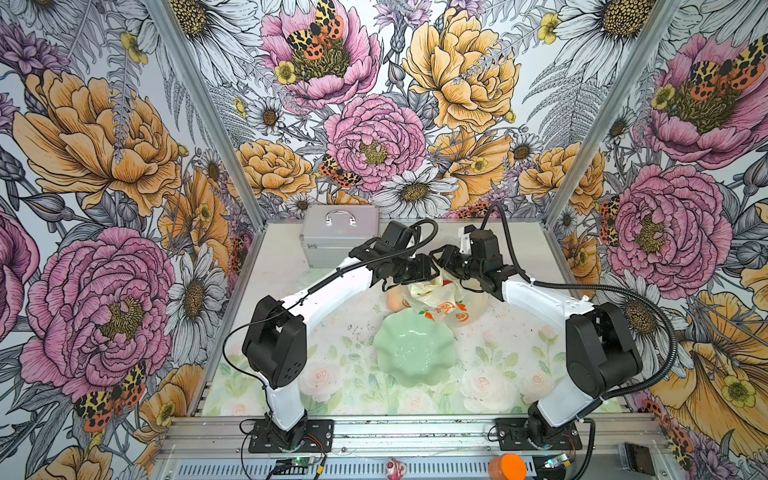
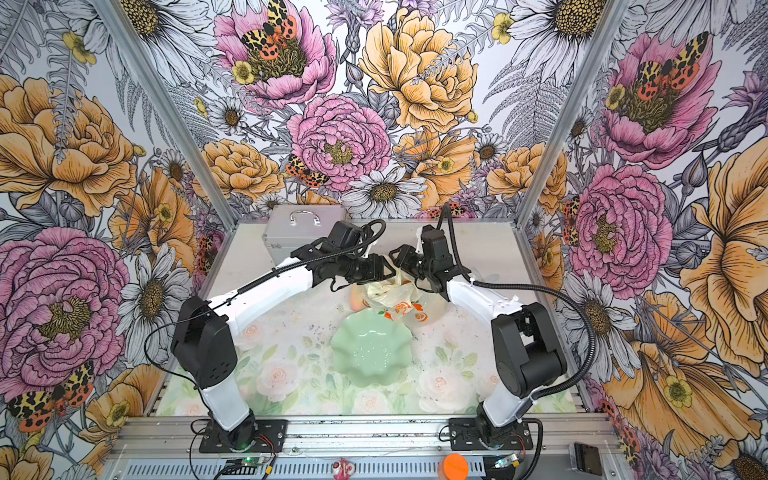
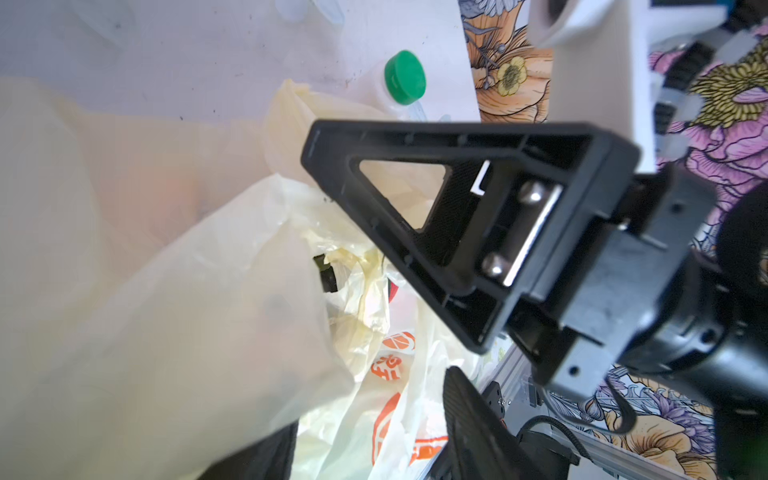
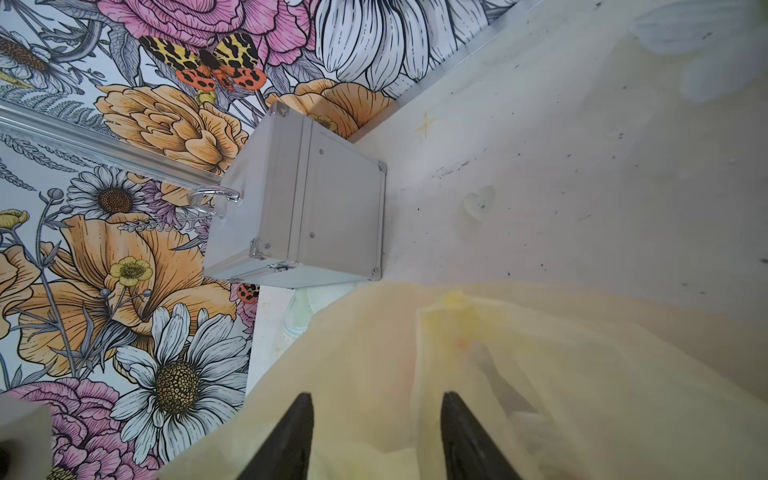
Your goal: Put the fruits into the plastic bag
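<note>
The plastic bag [image 1: 440, 305] [image 2: 395, 305], pale yellow with orange prints, lies crumpled behind the green dish, its top bunched up between the two arms. The fruits show only as blurred colour through the film: a pink-orange one [image 1: 395, 301] [image 3: 174, 195] at the bag's left side. My left gripper [image 1: 432, 272] [image 3: 365, 436] is open at the bag's top, with loose film between its fingers [image 3: 469, 415]. My right gripper [image 1: 444, 261] [image 4: 378, 436] faces it, open too, its black fingers [image 4: 299, 436] spread over the bag. The right gripper's triangular finger [image 3: 415, 199] fills the left wrist view.
An empty wavy-edged green dish [image 1: 413, 353] sits in front of the bag. A silver metal case [image 1: 338, 239] [image 4: 316, 208] stands at the back left against the wall. A white bottle with a green cap [image 3: 405, 77] lies beyond the bag.
</note>
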